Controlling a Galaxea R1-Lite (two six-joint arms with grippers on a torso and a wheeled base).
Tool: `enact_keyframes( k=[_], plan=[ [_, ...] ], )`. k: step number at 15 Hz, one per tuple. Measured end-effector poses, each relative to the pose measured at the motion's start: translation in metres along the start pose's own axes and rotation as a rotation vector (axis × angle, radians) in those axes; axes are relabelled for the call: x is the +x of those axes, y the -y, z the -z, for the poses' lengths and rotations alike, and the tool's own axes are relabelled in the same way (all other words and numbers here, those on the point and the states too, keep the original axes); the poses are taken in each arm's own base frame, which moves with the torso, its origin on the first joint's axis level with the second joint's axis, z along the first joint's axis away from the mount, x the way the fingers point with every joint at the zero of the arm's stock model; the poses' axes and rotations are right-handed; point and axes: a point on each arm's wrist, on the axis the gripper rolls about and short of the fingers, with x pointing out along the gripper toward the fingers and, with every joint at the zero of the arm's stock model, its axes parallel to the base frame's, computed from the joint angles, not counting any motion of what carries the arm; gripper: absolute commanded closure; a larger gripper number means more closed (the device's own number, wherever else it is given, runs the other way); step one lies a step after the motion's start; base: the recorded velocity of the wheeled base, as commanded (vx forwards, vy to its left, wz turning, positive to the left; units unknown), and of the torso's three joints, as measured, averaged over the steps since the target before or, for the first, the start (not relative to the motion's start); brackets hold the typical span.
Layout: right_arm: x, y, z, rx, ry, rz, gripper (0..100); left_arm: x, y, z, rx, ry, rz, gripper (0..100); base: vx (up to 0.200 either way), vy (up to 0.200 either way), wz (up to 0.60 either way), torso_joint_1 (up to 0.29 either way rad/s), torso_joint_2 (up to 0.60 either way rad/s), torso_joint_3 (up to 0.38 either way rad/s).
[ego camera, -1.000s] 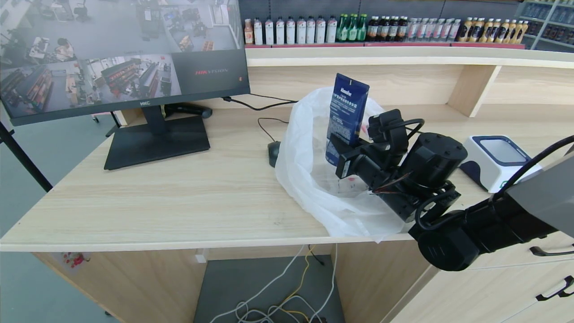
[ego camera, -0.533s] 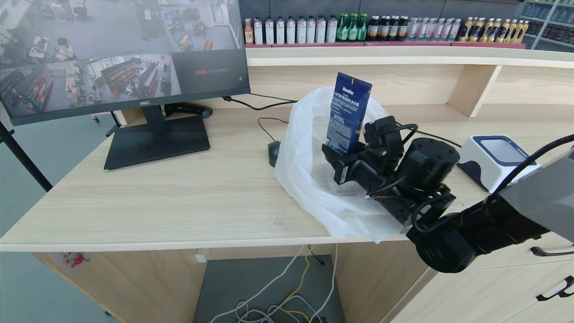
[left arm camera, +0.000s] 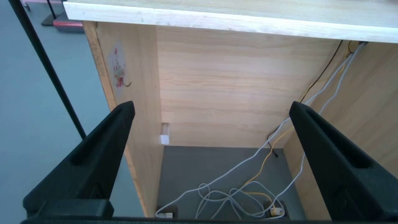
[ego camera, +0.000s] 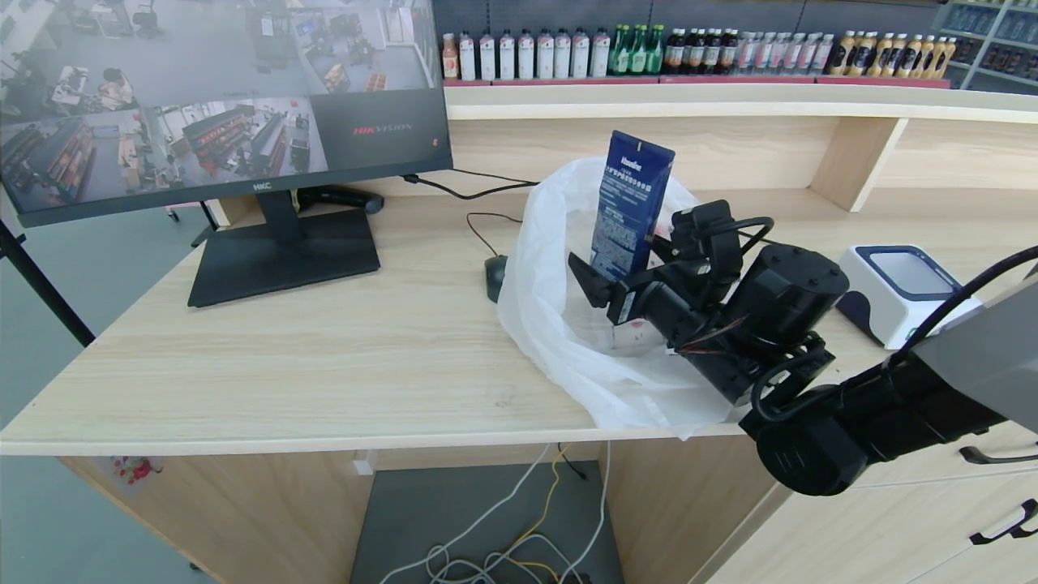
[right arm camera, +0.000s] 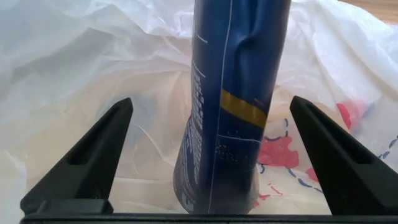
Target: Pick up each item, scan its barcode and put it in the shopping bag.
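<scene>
Blue pouch point(ego camera: 631, 207) upright, near-vertical, in shopping bag point(ego camera: 542, 312)

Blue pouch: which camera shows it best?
Head view: the blue pouch stands in the shopping bag, nearly whole. Right wrist view gives its lower half close up; left wrist view faces cables under the counter.

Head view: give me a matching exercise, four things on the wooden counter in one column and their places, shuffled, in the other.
1. dark blue upright pouch
2. white box-shaped barcode scanner
3. black flat-screen monitor
4. small black mouse

A. at the left end of the wooden counter
B. standing inside the white plastic shopping bag
C. just beside the bag's left side
D. to the right of the bag

Pairs: 1-B, 2-D, 3-A, 4-C.
</scene>
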Motion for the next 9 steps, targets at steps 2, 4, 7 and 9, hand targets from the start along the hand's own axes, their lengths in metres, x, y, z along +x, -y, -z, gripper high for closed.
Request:
enact_keyframes(
  k=[2, 4, 7, 9],
  plan=[
    [-0.005, 0.001, -0.003, 0.0, 0.006, 0.001, 0, 0.0, 0.0, 0.0, 0.0, 0.0, 0.0, 0, 0.0, 0.0, 0.0, 0.0, 0.0, 0.0],
    [-0.015, 0.001, -0.007, -0.001, -0.002, 0.001, 0, 0.0, 0.0, 0.0, 0.0, 0.0, 0.001, 0, 0.0, 0.0, 0.0, 0.0, 0.0, 0.0],
    [-0.035, 0.004, -0.02, -0.006, 0.007, 0.008, 0, 0.0, 0.0, 0.0, 0.0, 0.0, 0.0, 0, 0.0, 0.0, 0.0, 0.0, 0.0, 0.0],
    [-0.052, 0.006, -0.028, -0.009, 0.012, 0.01, 0, 0.0, 0.0, 0.0, 0.0, 0.0, 0.0, 0, 0.0, 0.0, 0.0, 0.0, 0.0, 0.0]
  ],
)
